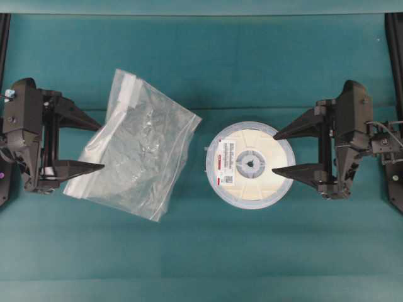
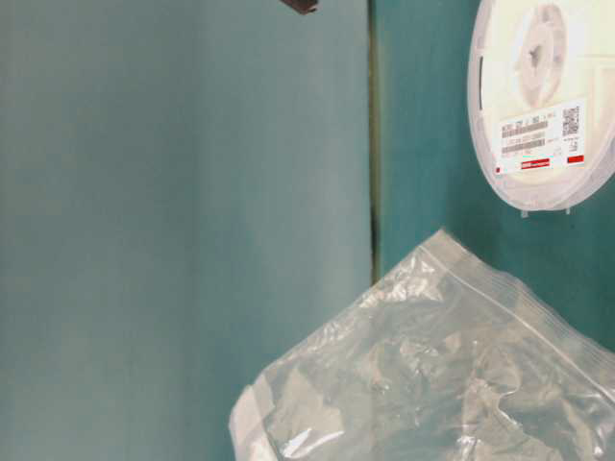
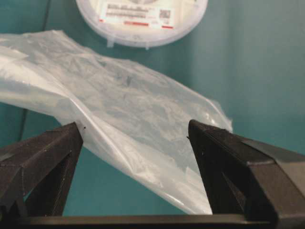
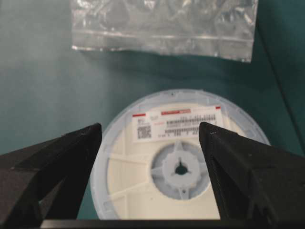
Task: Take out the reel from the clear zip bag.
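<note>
The reel (image 1: 250, 165) lay flat on the teal bench (image 1: 252, 56), out of the clear zip bag (image 1: 135, 143) and just to the right of it in the overhead view, a narrow strip of bare bench between them. Its white label with red marks faced up on the side nearest the bag, and its grey hub with the centre hole showed plainly in the right wrist view. The bag lay crumpled and skewed, one corner pointing toward the reel, with its zip strip along the edge on the side facing the reel. Nothing else lay on the bench near either item.

The left hand (image 1: 96, 143) was released, its two dark fingers spread wide. It held nothing. The lower fingertip (image 1: 94, 167) overlapped the bag's left edge in the overhead view; whether it touched the plastic I cannot tell. In the left wrist view the bag lay between and beyond the spread fingers.

The right hand (image 1: 281, 152) was likewise released, fingers wide apart, grasping nothing. Its lower fingertip (image 1: 280, 170) sat over the reel's face near the hub and its upper one over the rim, though contact could not be judged.

Both hands pointed inward toward each other, roughly level, from opposite sides of the bench.
</note>
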Robot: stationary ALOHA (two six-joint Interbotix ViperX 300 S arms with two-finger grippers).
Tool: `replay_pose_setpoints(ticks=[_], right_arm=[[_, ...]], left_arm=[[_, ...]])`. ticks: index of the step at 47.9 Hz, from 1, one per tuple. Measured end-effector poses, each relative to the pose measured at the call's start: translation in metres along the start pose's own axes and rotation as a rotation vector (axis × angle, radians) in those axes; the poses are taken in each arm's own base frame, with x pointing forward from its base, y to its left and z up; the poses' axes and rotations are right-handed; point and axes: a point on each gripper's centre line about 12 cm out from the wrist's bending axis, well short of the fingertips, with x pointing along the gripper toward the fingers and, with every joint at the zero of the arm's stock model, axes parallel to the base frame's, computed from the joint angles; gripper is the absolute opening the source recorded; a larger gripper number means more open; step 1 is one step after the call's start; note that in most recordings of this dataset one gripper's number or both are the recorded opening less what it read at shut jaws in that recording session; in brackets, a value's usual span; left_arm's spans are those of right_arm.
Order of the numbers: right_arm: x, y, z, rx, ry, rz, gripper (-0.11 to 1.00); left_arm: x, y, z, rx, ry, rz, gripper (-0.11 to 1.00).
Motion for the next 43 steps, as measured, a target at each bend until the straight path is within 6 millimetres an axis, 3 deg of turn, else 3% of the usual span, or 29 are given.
replay_pose_setpoints(ticks=[24, 43], right_arm=[[-0.026, 0.000, 0.015, -0.004, -0.065, -0.012, 0.90], [-0.027, 0.000, 0.015, -0.004, -0.065, -0.014, 0.90]], left_arm=[[0.000, 0.000, 0.000, -0.050, -0.001, -0.001, 0.94], [-0.012, 0.001, 0.007, -0.087, -0.057, 0.001, 0.94]])
